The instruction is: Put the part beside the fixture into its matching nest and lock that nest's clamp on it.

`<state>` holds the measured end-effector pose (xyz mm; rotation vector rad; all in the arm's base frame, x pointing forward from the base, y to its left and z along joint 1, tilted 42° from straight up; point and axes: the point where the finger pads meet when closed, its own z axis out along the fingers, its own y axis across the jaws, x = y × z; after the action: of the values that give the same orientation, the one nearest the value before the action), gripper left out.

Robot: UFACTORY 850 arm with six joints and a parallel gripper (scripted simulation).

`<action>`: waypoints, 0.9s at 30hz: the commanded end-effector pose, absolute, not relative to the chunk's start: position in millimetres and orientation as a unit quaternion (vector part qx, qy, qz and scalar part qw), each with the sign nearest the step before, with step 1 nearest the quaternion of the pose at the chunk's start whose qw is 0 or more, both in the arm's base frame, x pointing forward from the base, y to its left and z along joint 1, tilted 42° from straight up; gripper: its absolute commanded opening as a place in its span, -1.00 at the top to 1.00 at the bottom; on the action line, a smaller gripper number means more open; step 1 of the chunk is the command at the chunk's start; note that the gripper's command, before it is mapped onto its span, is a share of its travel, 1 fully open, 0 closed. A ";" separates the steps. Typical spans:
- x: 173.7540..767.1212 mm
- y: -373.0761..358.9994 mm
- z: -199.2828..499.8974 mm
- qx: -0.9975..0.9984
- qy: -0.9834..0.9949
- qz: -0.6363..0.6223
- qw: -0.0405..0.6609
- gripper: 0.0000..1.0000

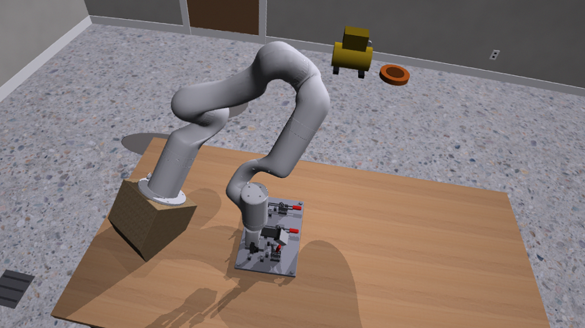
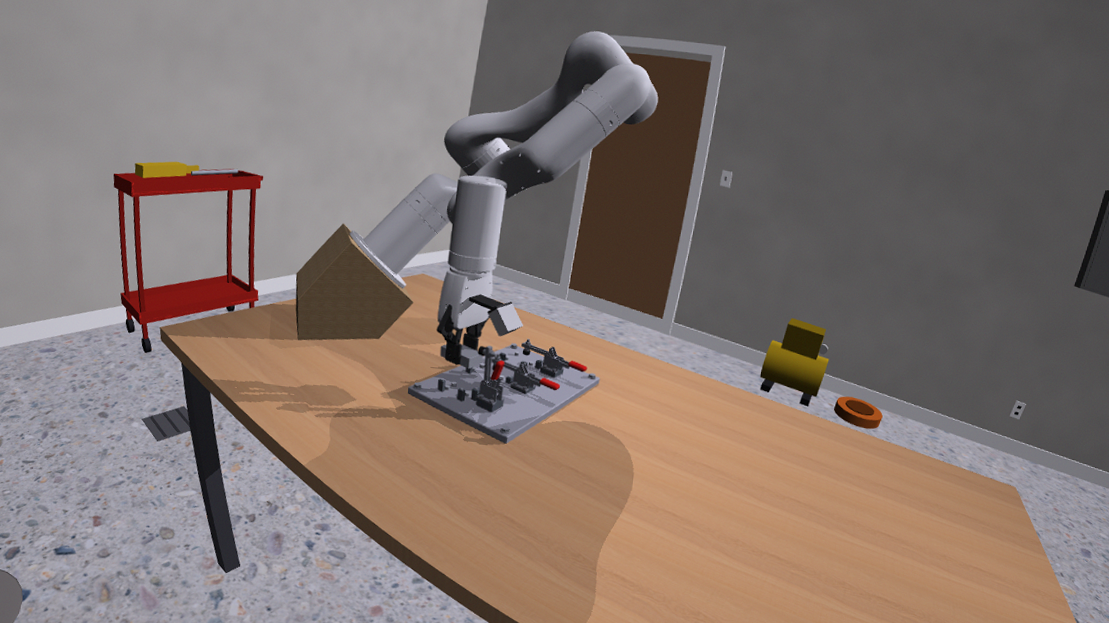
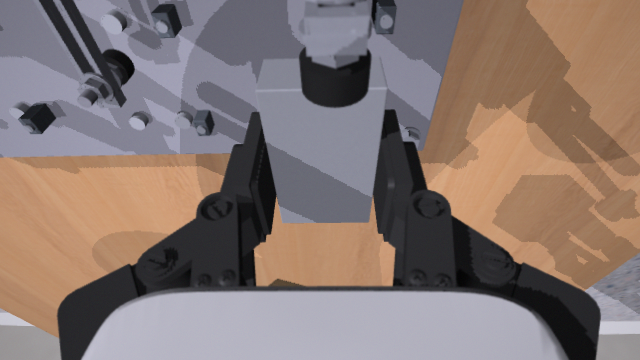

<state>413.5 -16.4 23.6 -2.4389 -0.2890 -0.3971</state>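
My gripper (image 3: 323, 138) (image 1: 251, 249) (image 2: 457, 347) is shut on the grey block part (image 3: 320, 165), gripping its long sides. It holds the part low over the left edge of the grey fixture plate (image 3: 235, 35) (image 1: 268, 266) (image 2: 522, 416), with the part's near end out over the wooden table. A clamp's black pad (image 3: 335, 82) overlaps the part's far end in the wrist view. The near clamp's red handle (image 1: 278, 250) (image 2: 497, 367) stands upright. The two other clamps' red handles (image 1: 294, 230) (image 1: 297, 207) (image 2: 549, 383) (image 2: 576, 365) lie flat. Rest pads and dark blocks (image 3: 37, 117) dot the plate.
The arm's base stands on a tilted brown box (image 1: 149, 219) (image 2: 349, 296) at the table's left end. The wrist camera housing (image 1: 281, 236) juts over the plate. A red cart (image 2: 188, 232) stands on the floor to the left.
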 end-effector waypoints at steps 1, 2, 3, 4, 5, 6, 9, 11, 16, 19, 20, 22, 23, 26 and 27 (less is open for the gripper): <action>414.5 -15.7 22.5 -0.928 -0.110 -0.152 0.321 1.00; 414.7 -15.1 21.9 -0.928 -0.110 -0.152 0.321 1.00; 415.0 -14.5 21.2 -0.928 -0.110 -0.152 0.321 1.00; 415.3 -13.9 20.5 -0.928 -0.110 -0.152 0.321 1.00; 415.7 -13.2 19.7 -0.928 -0.110 -0.152 0.321 1.00; 416.0 -12.4 18.9 -0.928 -0.110 -0.152 0.321 1.00; 417.2 -9.9 16.0 -0.928 -0.110 -0.152 0.321 1.00; 418.1 -8.0 14.0 -0.928 -0.110 -0.152 0.321 1.00; 420.5 -2.8 8.2 -0.928 -0.110 -0.152 0.321 1.00; 421.1 -1.7 7.0 -0.928 -0.110 -0.152 0.321 1.00; 421.6 -0.6 5.8 -0.928 -0.110 -0.152 0.321 1.00; 422.6 1.5 3.4 -0.928 -0.110 -0.152 0.321 1.00; 423.1 2.6 2.2 -0.928 -0.110 -0.152 0.321 1.00; 424.6 5.7 -1.2 -0.928 -0.110 -0.152 0.321 1.00; 425.0 6.7 -2.3 -0.928 -0.110 -0.152 0.321 1.00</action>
<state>422.5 2.9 2.2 -2.4390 -0.2891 -0.3967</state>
